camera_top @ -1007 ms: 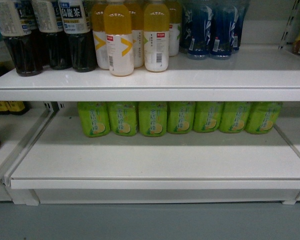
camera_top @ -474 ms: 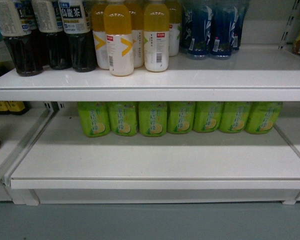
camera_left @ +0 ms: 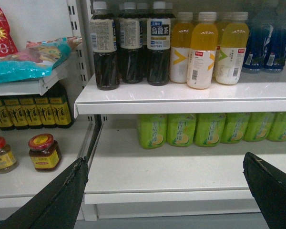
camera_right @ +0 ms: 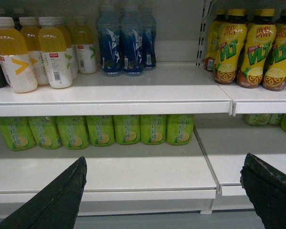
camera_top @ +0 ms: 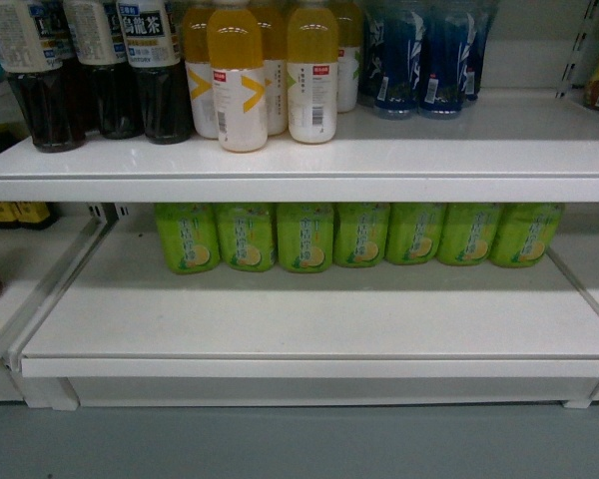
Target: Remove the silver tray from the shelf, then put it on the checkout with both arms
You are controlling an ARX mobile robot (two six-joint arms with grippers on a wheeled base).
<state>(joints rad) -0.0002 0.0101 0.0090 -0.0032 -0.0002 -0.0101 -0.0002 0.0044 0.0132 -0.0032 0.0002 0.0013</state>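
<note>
Both arms were held back from the shelf [camera_top: 319, 319], level and facing it, neither reaching in. In the left wrist view the left tool [camera_left: 167, 191] had its two black fingers [camera_left: 57, 200] spread wide apart, framing the lower board with nothing between them. The right tool [camera_right: 162, 191] stood the same in its own view, fingers [camera_right: 52, 200] well apart and holding nothing. Neither tool showed in the head view. The silver tray could not be seen in any view. Green bottles [camera_top: 304, 238] stood in a row at the back of the lower board; orange juice bottles [camera_top: 238, 80], dark tea bottles [camera_top: 90, 70] and blue bottles [camera_top: 419, 60] stood on the upper board.
</note>
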